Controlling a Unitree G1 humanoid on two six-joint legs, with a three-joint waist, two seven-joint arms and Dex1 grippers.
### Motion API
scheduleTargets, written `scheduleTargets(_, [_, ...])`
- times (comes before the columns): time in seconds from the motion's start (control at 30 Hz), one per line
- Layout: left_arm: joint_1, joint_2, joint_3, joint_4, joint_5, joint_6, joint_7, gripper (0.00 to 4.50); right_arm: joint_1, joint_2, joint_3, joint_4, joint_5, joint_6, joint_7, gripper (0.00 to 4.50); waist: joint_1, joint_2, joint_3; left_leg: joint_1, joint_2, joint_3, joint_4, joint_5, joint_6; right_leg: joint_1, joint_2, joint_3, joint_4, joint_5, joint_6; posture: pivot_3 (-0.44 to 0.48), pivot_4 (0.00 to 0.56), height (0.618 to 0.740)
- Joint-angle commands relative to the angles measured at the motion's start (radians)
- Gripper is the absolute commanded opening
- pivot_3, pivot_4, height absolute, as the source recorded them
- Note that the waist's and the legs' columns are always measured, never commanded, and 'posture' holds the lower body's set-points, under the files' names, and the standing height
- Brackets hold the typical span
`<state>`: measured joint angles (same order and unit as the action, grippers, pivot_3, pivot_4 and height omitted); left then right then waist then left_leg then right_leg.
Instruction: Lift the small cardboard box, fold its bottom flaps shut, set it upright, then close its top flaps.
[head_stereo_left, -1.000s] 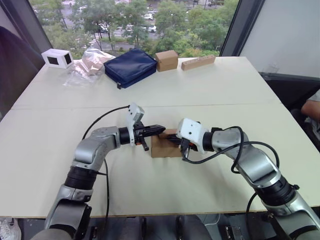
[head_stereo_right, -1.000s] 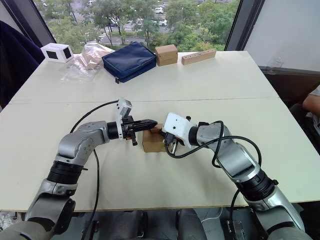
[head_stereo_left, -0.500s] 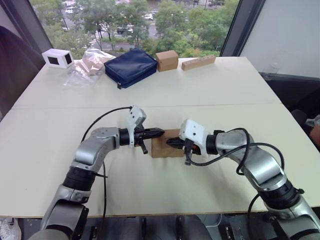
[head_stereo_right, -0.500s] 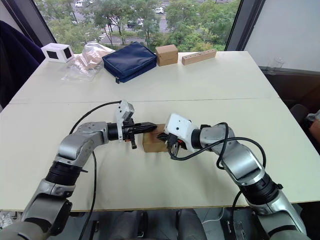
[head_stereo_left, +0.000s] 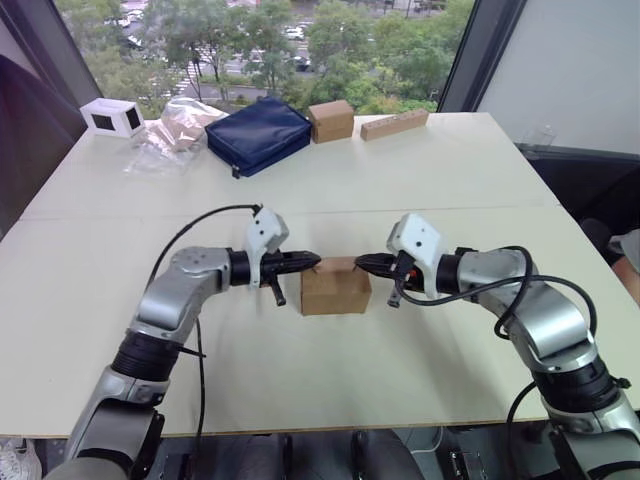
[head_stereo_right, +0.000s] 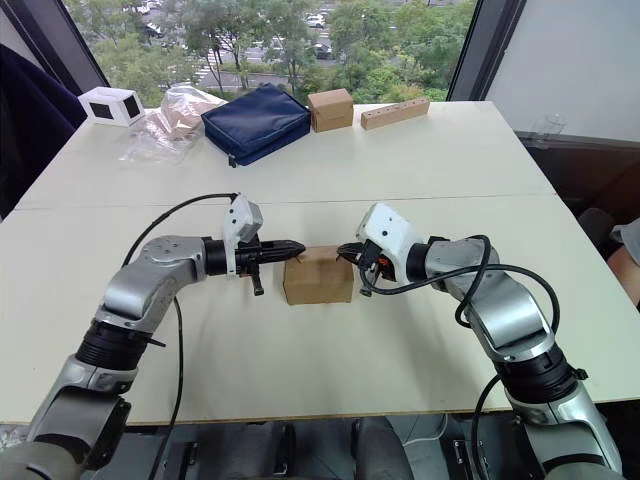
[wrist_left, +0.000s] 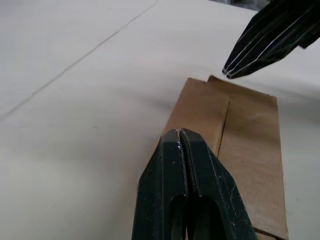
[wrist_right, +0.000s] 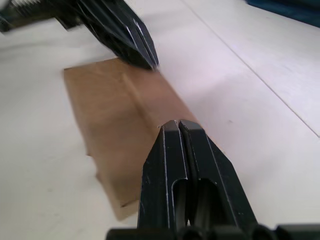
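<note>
From my head cameras, the small cardboard box (head_stereo_left: 335, 285) sits on the table (head_stereo_left: 450, 180) just ahead of centre; the left gripper (head_stereo_left: 312, 261) lies at the box's 9 o'clock, its tip over the box's upper left edge; the right gripper (head_stereo_left: 362, 261) lies at the box's 3 o'clock, its tip at the upper right edge; the two tips point at each other across the top flaps (wrist_left: 235, 115). Along the far edge, from 10 to 1 o'clock: a small windowed box (head_stereo_left: 113, 116), a plastic bag (head_stereo_left: 175, 126), a zipped pouch (head_stereo_left: 260, 133), a cube-like box (head_stereo_left: 332, 120), a long block (head_stereo_left: 394, 124).
</note>
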<state>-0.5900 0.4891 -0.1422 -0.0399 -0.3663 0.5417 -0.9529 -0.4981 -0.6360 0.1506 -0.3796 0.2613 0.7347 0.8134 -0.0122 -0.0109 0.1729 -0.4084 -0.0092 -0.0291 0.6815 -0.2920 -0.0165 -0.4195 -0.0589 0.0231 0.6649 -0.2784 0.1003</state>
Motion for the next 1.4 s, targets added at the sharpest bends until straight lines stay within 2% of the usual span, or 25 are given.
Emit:
scheduleTargets(0.03, [-0.019, 0.022, 0.027, -0.094, -0.030, 0.026, -0.001, 0.02, -0.029, 0.019, -0.006, 0.012, 0.010, -0.046, 0.001, 0.00, 0.000, 0.000, 0.000, 0.000, 0.000, 0.000, 0.000, 0.000, 0.000, 0.000, 0.000, 0.000, 0.000, 0.000, 0.000, 0.000, 0.150, 0.740])
scheduleTargets(0.3, [-0.015, 0.009, 0.005, -0.113, -0.020, 0.037, 0.023, 0.02, -0.042, 0.046, 0.032, 0.033, -0.001, -0.074, 0.002, 0.00, 0.001, 0.000, 0.000, 0.000, 0.000, 0.000, 0.000, 0.000, 0.000, 0.000, 0.000, 0.000, 0.000, 0.000, 0.000, 0.000, 0.150, 0.740])
scheduleTargets(0.53, [0.011, 0.003, -0.077, -0.039, 0.033, -0.015, -0.017, 0.02, -0.028, 0.046, 0.088, 0.050, -0.037, -0.095, 0.004, 0.00, 0.000, 0.000, 0.000, 0.000, 0.000, 0.000, 0.000, 0.000, 0.000, 0.000, 0.000, 0.000, 0.000, 0.000, 0.000, 0.000, 0.150, 0.740])
scheduleTargets(0.9, [0.008, -0.002, -0.084, 0.003, 0.071, -0.061, -0.032, 0.02, -0.008, 0.045, 0.123, 0.075, -0.084, -0.112, -0.005, 0.00, 0.001, 0.000, 0.000, 0.000, 0.000, 0.000, 0.000, 0.000, 0.000, 0.000, 0.000, 0.000, 0.000, 0.000, 0.000, 0.000, 0.150, 0.740])
scheduleTargets(1.27, [0.019, -0.007, -0.073, -0.006, 0.077, -0.059, -0.025, 0.02, -0.007, 0.051, 0.114, 0.097, -0.088, -0.122, -0.005, 0.00, 0.000, 0.000, 0.000, 0.000, 0.000, 0.000, 0.000, 0.000, 0.000, 0.000, 0.000, 0.000, 0.000, 0.000, 0.000, 0.000, 0.150, 0.740])
scheduleTargets(1.4, [0.012, -0.007, -0.020, -0.006, 0.033, -0.048, -0.028, 0.02, -0.002, 0.091, 0.026, 0.090, -0.013, -0.155, -0.008, 0.00, 0.000, 0.000, 0.000, 0.000, 0.000, 0.000, 0.000, 0.000, 0.000, 0.000, 0.000, 0.000, 0.000, 0.000, 0.000, 0.000, 0.150, 0.740])
